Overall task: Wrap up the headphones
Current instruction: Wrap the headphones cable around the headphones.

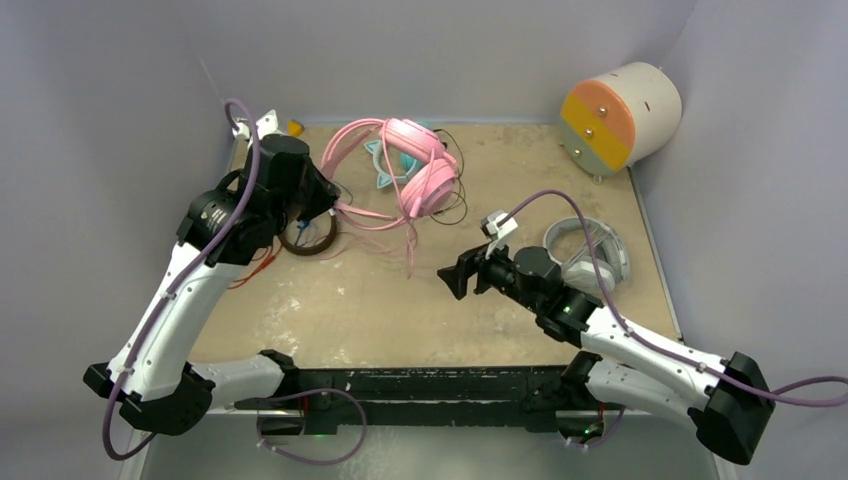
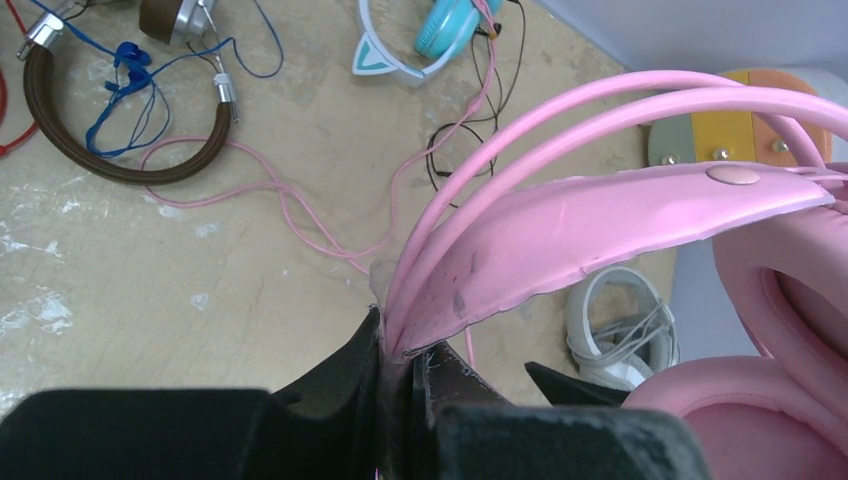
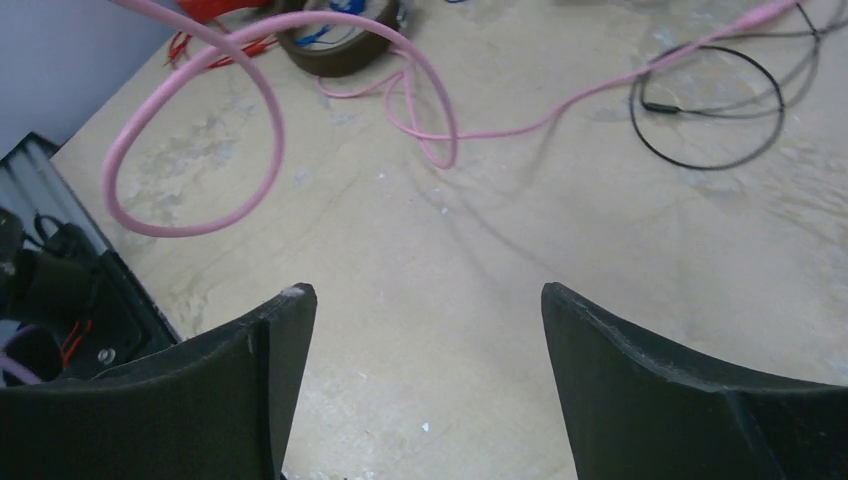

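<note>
1. Left claw [image 2: 400, 350] is clenched on the padded headband of the pink over-ear headphones [image 2: 600, 215].
2. Right claw [image 3: 425, 300] is released and empty; the thin pink cable [image 3: 277, 140] loops loose just ahead of it.
3. Wrapping looks barely begun.
4. Brown-banded headphones [image 2: 130, 170] lie below the left claw, and grey-white headphones [image 1: 590, 255] behind the right claw.
5. No container visibly holds anything.

**Worn board, smooth pink plastic**

The table top [image 3: 450, 260] is matt, pale board, scuffed with whitish patches. The pink headphones [image 2: 600, 215] have a smooth, satin plastic headband with dark scuffs, and their cushions look soft and matt. At ten o'clock, the brown headphones [image 2: 120, 165] show a matt leather-like band and shiny metallic cups. The right gripper [image 3: 422, 290] has fingers [image 3: 640, 370] of matt, grainy black plastic.
</note>
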`<state>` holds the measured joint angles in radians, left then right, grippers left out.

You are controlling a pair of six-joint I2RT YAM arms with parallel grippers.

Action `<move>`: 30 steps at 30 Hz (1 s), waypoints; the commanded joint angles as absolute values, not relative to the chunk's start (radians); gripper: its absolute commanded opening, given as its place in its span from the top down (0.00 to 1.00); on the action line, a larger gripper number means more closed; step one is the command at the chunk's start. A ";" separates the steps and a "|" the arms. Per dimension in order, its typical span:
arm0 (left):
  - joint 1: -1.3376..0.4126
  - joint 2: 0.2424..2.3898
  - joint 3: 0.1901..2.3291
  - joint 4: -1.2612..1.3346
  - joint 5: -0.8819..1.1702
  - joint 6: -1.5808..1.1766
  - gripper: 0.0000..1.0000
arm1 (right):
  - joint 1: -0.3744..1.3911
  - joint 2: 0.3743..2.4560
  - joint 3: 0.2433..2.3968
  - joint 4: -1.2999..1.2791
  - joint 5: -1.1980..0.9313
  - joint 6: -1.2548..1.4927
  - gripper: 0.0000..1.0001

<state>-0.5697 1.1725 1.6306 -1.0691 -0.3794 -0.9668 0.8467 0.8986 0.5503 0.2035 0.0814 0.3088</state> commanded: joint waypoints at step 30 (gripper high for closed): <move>-0.566 1.171 1.873 -1.121 -0.148 -0.911 1.00 | 0.848 1.670 0.714 1.139 -0.240 0.291 0.23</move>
<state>-0.5697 1.2133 1.8587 -1.2213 -0.1963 -0.8700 0.8478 1.6375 0.6552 1.0210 -0.1890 0.2504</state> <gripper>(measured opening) 0.063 0.844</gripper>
